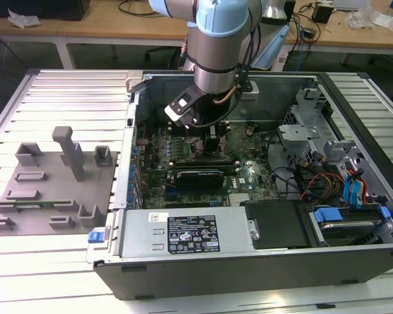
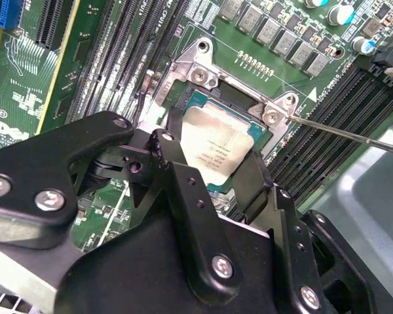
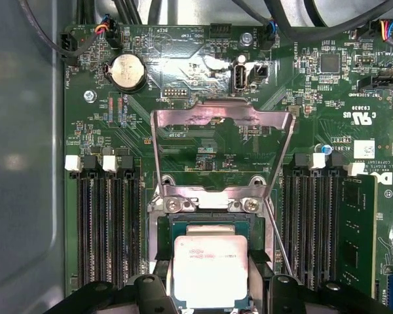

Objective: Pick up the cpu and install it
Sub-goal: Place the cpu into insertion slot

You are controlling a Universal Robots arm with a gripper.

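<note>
Silvery-topped, the cpu [image 3: 209, 269] is clamped between the jaws of the gripper [image 3: 213, 294], just over the open socket [image 3: 203, 226] (load plate [image 3: 223, 118] raised). Seating is judged in hand; square, level alignment with the socket's edges is called for.

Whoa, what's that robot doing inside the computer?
The robot arm reaches down into an open computer case. Its gripper holds the cpu, a small silvery square, by two edges, right over the socket on the green motherboard. The socket's metal cover plate stands flipped open. I can't tell whether the chip is fully seated.
</note>
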